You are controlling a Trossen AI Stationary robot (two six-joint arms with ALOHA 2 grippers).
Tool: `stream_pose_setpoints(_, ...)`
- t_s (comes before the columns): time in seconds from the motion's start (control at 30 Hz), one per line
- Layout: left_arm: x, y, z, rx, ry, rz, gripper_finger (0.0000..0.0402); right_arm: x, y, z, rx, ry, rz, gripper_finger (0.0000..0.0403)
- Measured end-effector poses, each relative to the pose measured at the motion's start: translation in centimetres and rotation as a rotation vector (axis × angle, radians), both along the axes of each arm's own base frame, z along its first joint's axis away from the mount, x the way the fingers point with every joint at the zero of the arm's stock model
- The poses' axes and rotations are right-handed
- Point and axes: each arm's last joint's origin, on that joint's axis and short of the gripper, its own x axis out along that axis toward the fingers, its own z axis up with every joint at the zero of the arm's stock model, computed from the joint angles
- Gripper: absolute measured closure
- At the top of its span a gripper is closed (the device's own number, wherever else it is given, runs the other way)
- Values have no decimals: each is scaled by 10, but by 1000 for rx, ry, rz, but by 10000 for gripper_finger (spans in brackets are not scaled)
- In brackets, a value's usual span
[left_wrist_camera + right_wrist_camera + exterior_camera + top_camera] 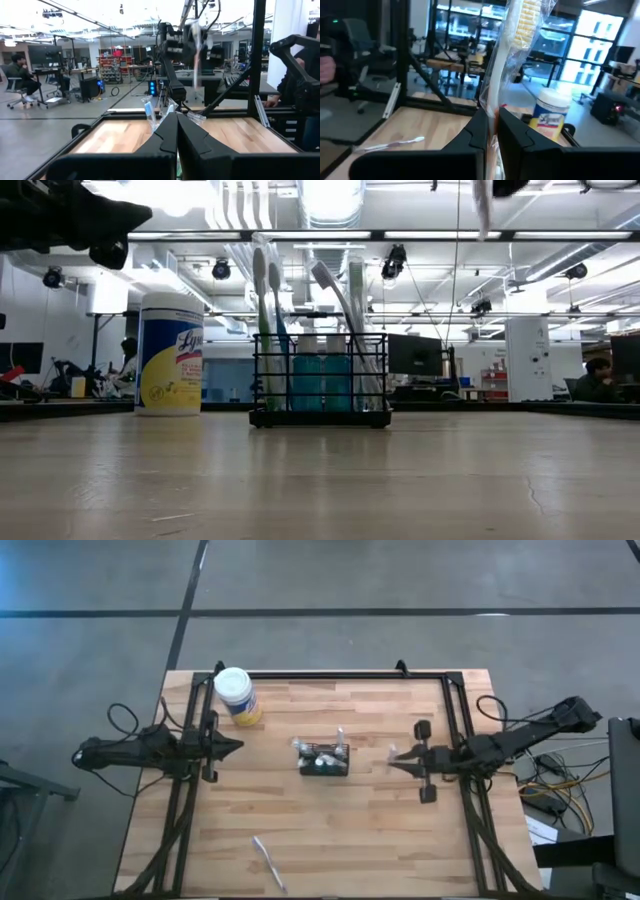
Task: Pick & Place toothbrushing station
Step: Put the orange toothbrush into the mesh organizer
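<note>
Right gripper (392, 756) clenched on a wrapped toothbrush (520, 45), held off the table to the right of the caddy (325, 762), well apart from it. Brush upright in the grip, bristle head at the top, long axis vertical; wrapper crinkled and clear; lower handle hidden between the fingers (512, 135). Seen from the left wrist as a pale blurred strip (196, 47).

Left gripper (238, 747) closed on nothing, waiting at the table's left edge, just below the jar (237, 695).

Caddy standing near mid-table, long side running left to right, black wire. Several brushes (268, 320) upright inside, heads up, some leaning to either side; colours hard to tell apart, lower handles screened by the wire.

One more brush (269, 862) lying flat near the front edge, slanted. Right gripper mostly cut off at the top of the low view.
</note>
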Motion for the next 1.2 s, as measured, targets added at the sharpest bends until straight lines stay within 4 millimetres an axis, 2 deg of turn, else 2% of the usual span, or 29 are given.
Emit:
stream_pose_setpoints(0.13,1,0,-1,2,12,-3,399,-8,-4,-31,1,-24,-11,385)
stream_pose_setpoints(0.2,2,0,-2,1,20,-4,399,-12,-4,-34,1,-79,-2,385)
stream_pose_setpoints(0.43,7,-1,-6,-1,69,-5,399,-32,-14,-57,-32,-83,-7,385)
stream_pose_setpoints(0.8,27,0,-6,45,96,66,399,-59,-29,-94,-5,-138,-10,385)
stream_pose_setpoints(1.0,44,-1,14,103,110,74,399,-60,-29,-90,14,-158,0,385)
stream_pose_setpoints(1.2,72,-2,52,104,121,81,398,-49,-26,-61,-23,-169,-7,385)
